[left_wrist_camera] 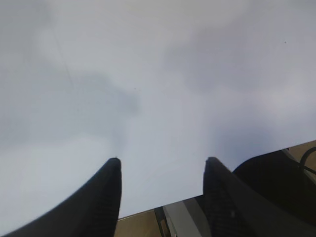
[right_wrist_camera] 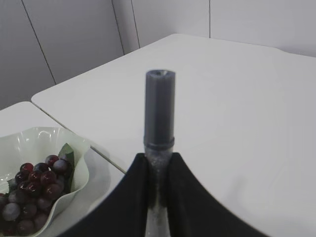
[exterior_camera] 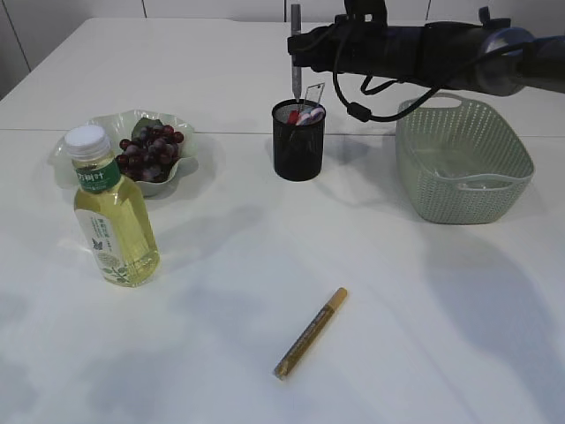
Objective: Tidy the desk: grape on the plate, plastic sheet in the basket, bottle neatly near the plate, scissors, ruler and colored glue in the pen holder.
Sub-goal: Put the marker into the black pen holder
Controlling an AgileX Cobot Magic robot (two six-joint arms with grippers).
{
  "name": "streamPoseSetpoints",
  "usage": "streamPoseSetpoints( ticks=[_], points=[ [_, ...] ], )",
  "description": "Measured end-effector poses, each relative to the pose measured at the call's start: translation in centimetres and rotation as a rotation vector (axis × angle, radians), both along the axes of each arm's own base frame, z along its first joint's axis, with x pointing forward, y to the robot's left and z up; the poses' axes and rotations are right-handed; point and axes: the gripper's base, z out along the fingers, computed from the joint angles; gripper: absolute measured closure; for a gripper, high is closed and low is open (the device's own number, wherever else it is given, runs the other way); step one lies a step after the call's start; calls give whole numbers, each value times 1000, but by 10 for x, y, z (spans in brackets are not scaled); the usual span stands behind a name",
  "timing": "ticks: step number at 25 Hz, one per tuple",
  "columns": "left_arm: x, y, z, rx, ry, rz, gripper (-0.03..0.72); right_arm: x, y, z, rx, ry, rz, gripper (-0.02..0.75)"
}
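My right gripper [exterior_camera: 297, 42] [right_wrist_camera: 159, 160] is shut on a grey colored glue pen [exterior_camera: 296, 78] [right_wrist_camera: 160, 103], held upright with its lower end just above the black mesh pen holder [exterior_camera: 298, 146]. Red-handled scissors [exterior_camera: 295, 116] and a clear ruler [exterior_camera: 314, 94] stick out of the holder. A second, gold colored glue pen [exterior_camera: 311, 333] lies on the table in front. The grapes [exterior_camera: 150, 148] [right_wrist_camera: 29, 190] sit on the pale green plate [exterior_camera: 113, 124] [right_wrist_camera: 81, 163]. The bottle [exterior_camera: 110, 212] of yellow tea stands upright in front of the plate. My left gripper [left_wrist_camera: 163, 160] is open over bare table. I cannot make out the plastic sheet.
The green basket [exterior_camera: 463, 159] stands right of the pen holder, under my right arm. The left wrist view shows the white table's edge [left_wrist_camera: 148, 210] near the fingers.
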Motion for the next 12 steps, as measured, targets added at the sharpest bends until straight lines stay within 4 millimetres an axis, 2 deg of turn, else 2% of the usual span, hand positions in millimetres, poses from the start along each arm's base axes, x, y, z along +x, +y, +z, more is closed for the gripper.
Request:
streamPoseSetpoints(
  ticks=[3,8,12],
  points=[
    [0,0,0,0,0,0,300,1,1,-4,-16,-11,4,619],
    [0,0,0,0,0,0,302,0,3,-3,-10,-18,22,505],
    [0,0,0,0,0,0,302,-3,6,-1,8,-26,69,463]
  ],
)
